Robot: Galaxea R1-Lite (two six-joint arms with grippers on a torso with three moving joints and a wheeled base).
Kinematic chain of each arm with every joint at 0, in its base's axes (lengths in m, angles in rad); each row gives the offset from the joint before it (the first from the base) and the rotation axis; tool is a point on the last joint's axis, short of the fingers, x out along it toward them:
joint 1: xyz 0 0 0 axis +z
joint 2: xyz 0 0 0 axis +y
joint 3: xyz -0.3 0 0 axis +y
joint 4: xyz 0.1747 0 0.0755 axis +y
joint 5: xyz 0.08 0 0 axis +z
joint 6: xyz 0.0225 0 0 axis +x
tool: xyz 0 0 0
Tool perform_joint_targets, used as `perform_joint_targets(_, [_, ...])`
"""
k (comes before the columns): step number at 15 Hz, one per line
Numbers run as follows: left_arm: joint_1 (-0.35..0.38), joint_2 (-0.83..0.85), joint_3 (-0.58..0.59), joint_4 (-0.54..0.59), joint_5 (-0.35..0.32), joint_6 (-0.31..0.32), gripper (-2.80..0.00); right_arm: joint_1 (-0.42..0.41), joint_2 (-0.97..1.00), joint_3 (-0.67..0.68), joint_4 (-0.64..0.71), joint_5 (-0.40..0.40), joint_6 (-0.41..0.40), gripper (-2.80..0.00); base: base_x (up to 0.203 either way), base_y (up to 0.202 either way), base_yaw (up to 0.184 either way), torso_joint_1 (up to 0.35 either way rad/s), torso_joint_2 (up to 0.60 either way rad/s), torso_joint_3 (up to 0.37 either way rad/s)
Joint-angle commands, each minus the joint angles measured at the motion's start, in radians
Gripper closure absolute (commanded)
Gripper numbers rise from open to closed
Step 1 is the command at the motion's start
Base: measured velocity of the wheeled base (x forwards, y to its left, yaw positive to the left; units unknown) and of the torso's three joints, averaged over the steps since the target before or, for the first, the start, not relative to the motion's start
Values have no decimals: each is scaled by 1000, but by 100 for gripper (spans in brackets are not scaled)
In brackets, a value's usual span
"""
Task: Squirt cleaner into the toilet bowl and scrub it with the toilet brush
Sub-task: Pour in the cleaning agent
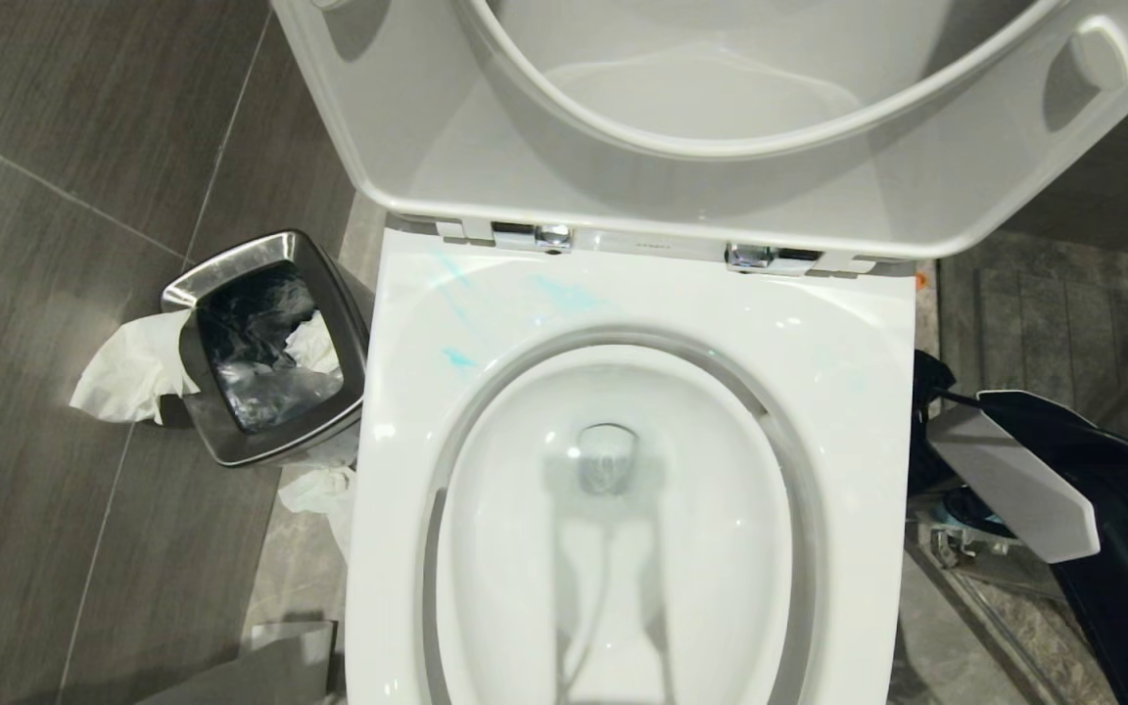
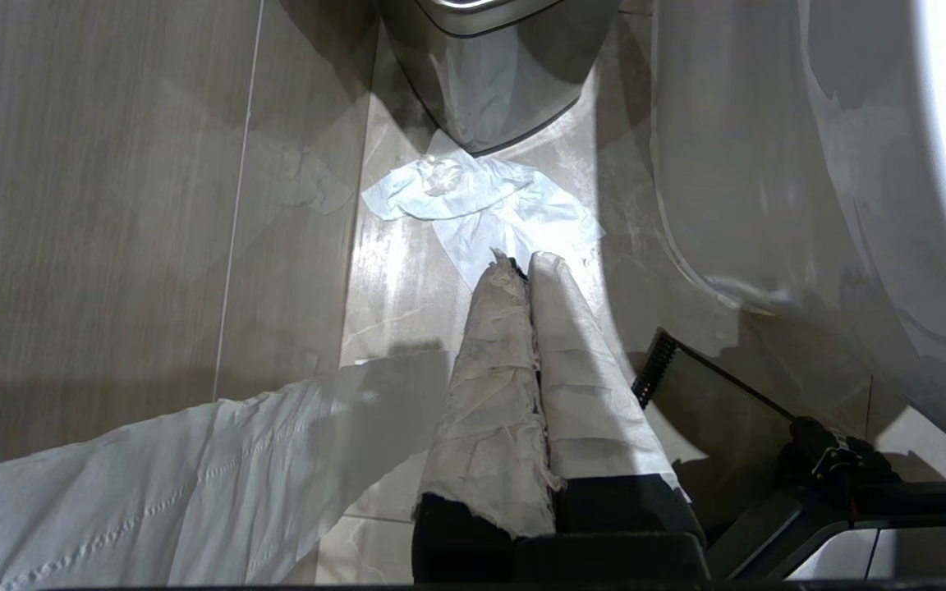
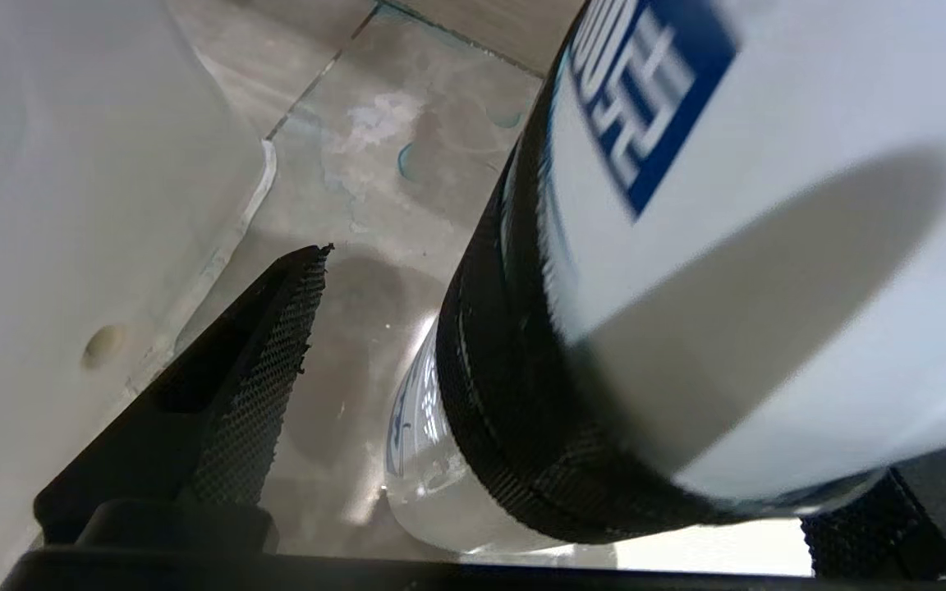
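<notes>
The toilet bowl is seen from above in the head view as a glossy white oval basin filling the lower centre, with the drain opening near its middle and water at the bottom. Thin turquoise smears of the cleaner are spread over the flat white rim behind the basin, just in front of the two chrome hinges. The seat and lid are raised upright behind the rim. The right gripper is positioned low beside the toilet on the robot's right; its jaws are spread wide, and a white cylindrical bottle with a blue label and a black ribbed band lies between them, close against one side, with a gap left to the other textured finger. The bottle is not clamped. The left gripper is held above the floor, its paper-wrapped jaws pressed together with nothing between them. A square steel waste bin is placed to the left of the toilet, with crumpled tissue hanging beside it.
</notes>
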Motion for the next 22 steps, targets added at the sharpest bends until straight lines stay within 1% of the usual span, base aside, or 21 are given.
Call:
perform_joint_targets(1, [0, 2, 0, 0, 0, 0, 0, 0, 30, -50, -9, 0, -8, -280, 0, 0, 0, 0, 0, 0])
perform_joint_targets(4, [0, 2, 0, 0, 0, 0, 0, -1, 60, -112, -9, -1, -16, -280, 0, 0, 0, 0, 0, 0])
perform_joint_targets(15, [0, 2, 0, 0, 0, 0, 0, -2, 94, -216, -9, 1, -17, -280, 0, 0, 0, 0, 0, 0])
perform_joint_targets(22, [0, 2, 0, 0, 0, 0, 0, -2, 107, -224, -9, 1, -17, -280, 0, 0, 0, 0, 0, 0])
